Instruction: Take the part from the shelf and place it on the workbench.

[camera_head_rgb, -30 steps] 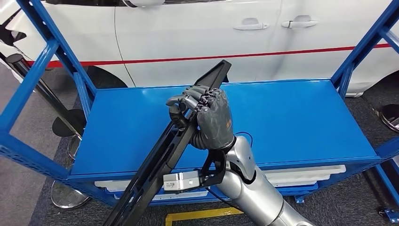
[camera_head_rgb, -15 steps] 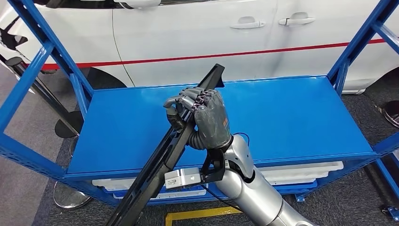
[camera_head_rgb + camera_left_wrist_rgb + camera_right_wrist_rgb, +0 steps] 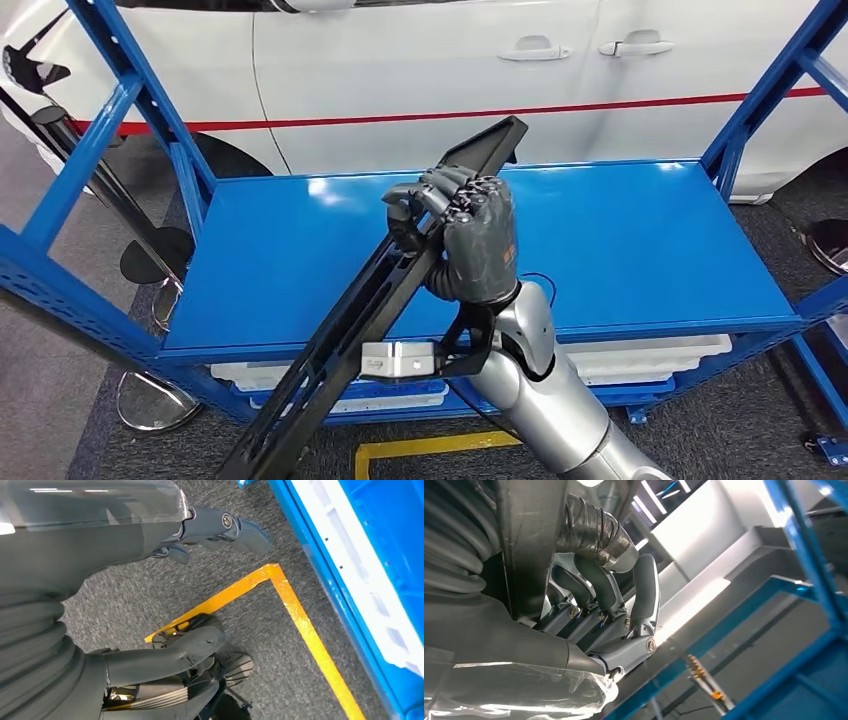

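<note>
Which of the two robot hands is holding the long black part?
The right hand grips the long black part above the blue shelf; the left hand hangs free.

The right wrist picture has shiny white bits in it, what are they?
Right wrist view: ceiling lights glare on the clear plastic wrap near the right hand, and the pale ceiling is washed out. Head view: soft light patches on the blue metal shelf.
</note>
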Action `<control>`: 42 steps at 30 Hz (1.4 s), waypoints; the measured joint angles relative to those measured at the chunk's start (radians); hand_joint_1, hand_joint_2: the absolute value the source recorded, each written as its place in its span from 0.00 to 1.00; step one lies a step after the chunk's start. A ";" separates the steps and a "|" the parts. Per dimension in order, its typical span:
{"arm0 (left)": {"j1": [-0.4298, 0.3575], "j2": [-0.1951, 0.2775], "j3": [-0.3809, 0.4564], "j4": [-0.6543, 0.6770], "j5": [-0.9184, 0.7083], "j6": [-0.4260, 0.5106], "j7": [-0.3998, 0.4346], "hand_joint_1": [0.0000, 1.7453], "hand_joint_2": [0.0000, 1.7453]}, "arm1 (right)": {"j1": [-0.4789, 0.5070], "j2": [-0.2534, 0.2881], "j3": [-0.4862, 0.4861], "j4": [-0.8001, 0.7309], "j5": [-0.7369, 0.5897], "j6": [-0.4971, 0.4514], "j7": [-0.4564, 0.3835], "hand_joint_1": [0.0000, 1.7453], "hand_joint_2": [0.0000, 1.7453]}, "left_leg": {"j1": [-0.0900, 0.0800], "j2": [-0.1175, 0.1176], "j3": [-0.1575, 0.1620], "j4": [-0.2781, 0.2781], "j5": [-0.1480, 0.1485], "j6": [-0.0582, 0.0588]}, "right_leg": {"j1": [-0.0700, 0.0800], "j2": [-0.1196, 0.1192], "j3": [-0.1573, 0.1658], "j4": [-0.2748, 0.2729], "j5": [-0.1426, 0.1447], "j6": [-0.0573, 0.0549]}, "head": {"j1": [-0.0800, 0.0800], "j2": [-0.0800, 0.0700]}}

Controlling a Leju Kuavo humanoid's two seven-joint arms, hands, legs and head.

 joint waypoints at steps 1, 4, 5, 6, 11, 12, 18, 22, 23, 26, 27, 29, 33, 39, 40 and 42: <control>-0.001 -0.001 -0.003 0.000 0.000 -0.001 0.001 0.00 1.00 | 0.000 -0.002 -0.013 0.003 0.004 -0.001 0.005 1.00 1.00 | -0.001 0.002 -0.006 -0.001 0.005 0.005 | -0.001 0.001 -0.021 0.053 -0.038 0.002 | 0.000 0.000; -0.001 -0.002 -0.007 0.000 0.000 -0.002 0.005 0.00 1.00 | 0.003 -0.009 -0.047 0.017 0.029 -0.004 0.019 1.00 1.00 | -0.005 0.003 -0.027 0.003 0.016 0.011 | -0.003 0.001 -0.072 0.201 -0.110 0.007 | 0.000 0.000; -0.001 -0.002 -0.007 0.000 0.000 -0.002 0.007 0.00 1.00 | 0.003 -0.011 -0.058 0.024 0.040 -0.005 0.025 1.00 1.00 | -0.005 0.003 -0.034 0.006 0.019 0.010 | -0.004 0.001 -0.061 0.195 -0.101 0.008 | 0.000 0.000; -0.001 -0.002 -0.008 0.000 0.000 -0.002 0.008 0.00 1.00 | 0.003 -0.012 -0.069 0.031 0.052 -0.005 0.031 1.00 1.00 | -0.005 0.002 -0.040 0.011 0.021 0.009 | -0.005 0.000 -0.031 0.154 -0.078 0.007 | 0.000 0.000; -0.002 -0.003 -0.018 0.000 0.000 -0.003 0.013 0.00 1.00 | 0.003 -0.013 -0.128 0.059 0.077 -0.007 0.043 1.00 1.00 | -0.010 0.001 -0.065 0.034 0.027 -0.012 | 0.003 0.001 0.074 -0.037 -0.023 -0.010 | 0.000 0.000; -0.002 -0.003 -0.020 0.000 0.000 -0.003 0.014 0.00 1.00 | 0.003 -0.013 -0.136 0.064 0.079 -0.008 0.043 1.00 1.00 | -0.009 0.001 -0.067 0.034 0.030 -0.017 | 0.003 0.002 0.071 -0.039 -0.018 -0.016 | 0.000 0.000; -0.003 -0.003 -0.029 0.000 0.000 -0.005 0.016 0.00 1.00 | 0.002 -0.013 -0.151 0.084 0.088 -0.010 0.043 1.00 1.00 | 0.003 0.000 -0.146 0.247 -0.112 -0.046 | 0.000 -0.004 0.055 -0.052 0.011 -0.044 | 0.000 0.000; -0.005 -0.003 -0.031 0.000 0.000 -0.005 0.017 0.00 1.00 | 0.001 -0.013 -0.151 0.090 0.088 -0.010 0.043 1.00 1.00 | 0.006 0.000 -0.079 0.185 -0.074 -0.045 | 0.002 -0.003 0.036 -0.046 0.023 -0.040 | -0.001 0.000; -0.007 -0.003 -0.031 0.000 0.000 -0.005 0.017 0.00 1.00 | 0.001 -0.013 -0.151 0.090 0.088 -0.010 0.043 1.00 1.00 | 0.005 0.000 -0.038 0.117 -0.055 -0.041 | 0.003 -0.003 0.033 -0.044 0.026 -0.037 | -0.001 0.000; -0.010 -0.003 -0.031 0.000 0.000 -0.005 0.017 0.00 1.00 | -0.002 -0.013 -0.152 0.090 0.088 -0.011 0.043 1.00 1.00 | -0.005 -0.002 0.010 0.024 -0.037 -0.027 | 0.003 -0.003 0.026 -0.045 0.039 -0.019 | 0.000 0.000; -0.010 -0.004 -0.031 0.000 0.000 -0.005 0.017 0.00 1.00 | -0.002 -0.013 -0.152 0.090 0.088 -0.011 0.043 1.00 1.00 | -0.008 -0.002 0.008 0.021 -0.029 -0.021 | 0.002 -0.003 0.024 -0.047 0.044 -0.013 | 0.000 0.000; -0.010 -0.004 -0.032 0.000 0.000 -0.005 0.017 0.00 1.00 | -0.003 -0.013 -0.154 0.090 0.088 -0.011 0.042 1.00 1.00 | -0.006 0.001 0.005 0.008 -0.012 -0.009 | -0.001 -0.003 0.019 -0.041 0.036 -0.002 | 0.000 0.000; -0.013 -0.006 -0.032 0.000 0.000 -0.005 0.017 0.00 1.00 | -0.002 -0.015 -0.159 0.091 0.088 -0.012 0.041 1.00 1.00 | -0.005 0.005 -0.021 -0.001 0.016 0.009 | -0.003 0.000 -0.054 0.145 -0.097 0.009 | 0.000 0.000; -0.012 -0.006 -0.033 0.000 0.000 -0.006 0.017 0.00 1.00 | -0.003 -0.017 -0.161 0.095 0.092 -0.012 0.041 1.00 1.00 | -0.005 0.005 -0.072 0.030 0.034 -0.002 | -0.006 0.000 0.066 0.010 -0.046 0.009 | 0.000 0.000; -0.012 -0.006 -0.033 0.000 0.000 -0.006 0.018 0.00 1.00 | -0.004 -0.016 -0.161 0.095 0.094 -0.012 0.041 1.00 1.00 | -0.007 0.004 -0.077 0.035 0.036 -0.007 | -0.005 0.001 0.082 -0.022 -0.039 0.004 | 0.000 0.000; -0.011 -0.006 -0.034 0.000 0.001 -0.006 0.018 0.00 1.00 | -0.003 -0.016 -0.160 0.096 0.099 -0.013 0.042 1.00 1.00 | -0.009 0.004 -0.084 0.037 0.043 -0.020 | -0.001 0.003 0.079 -0.032 -0.032 -0.010 | 0.000 0.000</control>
